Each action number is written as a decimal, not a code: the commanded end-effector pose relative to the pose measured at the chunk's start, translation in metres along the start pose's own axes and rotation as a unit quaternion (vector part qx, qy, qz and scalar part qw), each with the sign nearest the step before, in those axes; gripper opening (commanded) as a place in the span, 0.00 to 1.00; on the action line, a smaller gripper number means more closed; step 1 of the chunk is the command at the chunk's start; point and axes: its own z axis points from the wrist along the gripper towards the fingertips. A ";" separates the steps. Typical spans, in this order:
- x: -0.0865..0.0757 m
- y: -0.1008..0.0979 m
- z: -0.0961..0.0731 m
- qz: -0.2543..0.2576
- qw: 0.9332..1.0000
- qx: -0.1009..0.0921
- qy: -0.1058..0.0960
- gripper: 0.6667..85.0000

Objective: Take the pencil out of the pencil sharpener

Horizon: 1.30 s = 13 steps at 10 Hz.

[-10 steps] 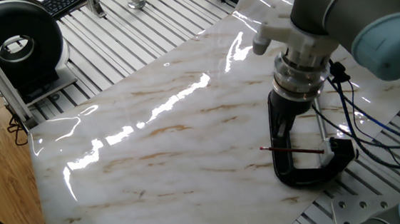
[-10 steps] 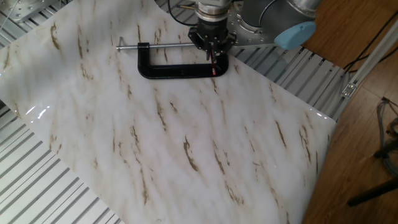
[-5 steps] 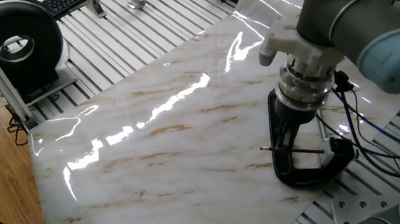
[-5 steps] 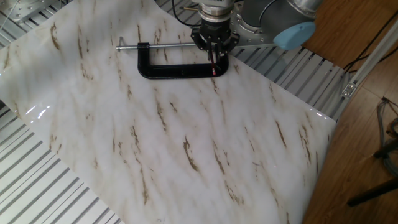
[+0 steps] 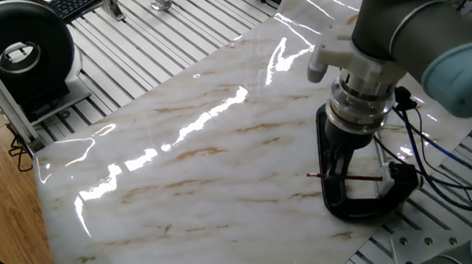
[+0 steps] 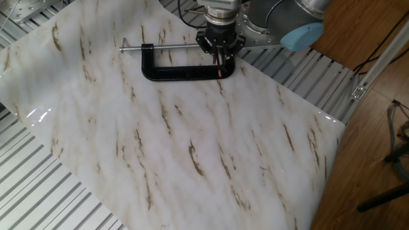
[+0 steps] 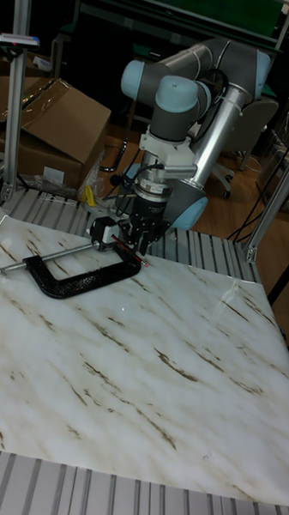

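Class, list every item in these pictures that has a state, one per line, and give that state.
pencil: lying level across the clamp's mouth, one end at the sharpener.
pencil sharpener: held at the clamp's end.
claw: lowered around the pencil; grip cannot be told.
black clamp: lying flat on the marble sheet.

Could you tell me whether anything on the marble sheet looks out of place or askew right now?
Nothing looks spilled or damaged. The one oddity is a large black clamp lying flat, with the pencil crossing its open mouth to the pencil sharpener by its end. The gripper is down at the pencil.
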 end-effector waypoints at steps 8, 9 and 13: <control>-0.009 0.003 0.006 0.014 1.000 0.001 -0.018 0.26; -0.010 0.002 0.006 0.015 1.000 0.002 -0.020 0.26; -0.015 -0.006 0.004 0.013 0.999 0.008 -0.029 0.11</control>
